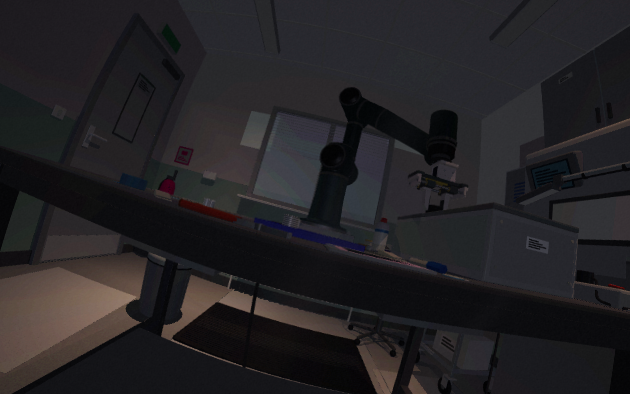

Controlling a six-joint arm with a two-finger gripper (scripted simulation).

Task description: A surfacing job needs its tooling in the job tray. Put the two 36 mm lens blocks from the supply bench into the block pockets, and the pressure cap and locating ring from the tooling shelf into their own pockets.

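Note:
The grey box-shaped stand (490, 240) at the right of the table has its top face hidden from this low view, so whatever lies on it is out of sight. My gripper (437, 204) reaches down to that top, behind its rim. The fingertips are hidden, and I cannot tell whether they grip anything. The blue job tray (305, 232) lies at the arm's base, with a small ribbed grey block (291, 219) showing at its edge. A red tray (208, 210) lies further left on the table.
The dark table edge (265, 260) fills the foreground and hides most of the tabletop. A white bottle (381, 234) stands right of the arm's base. A blue-capped pen (432, 266) lies in front of the stand. A pink-red bottle (167, 185) stands far left.

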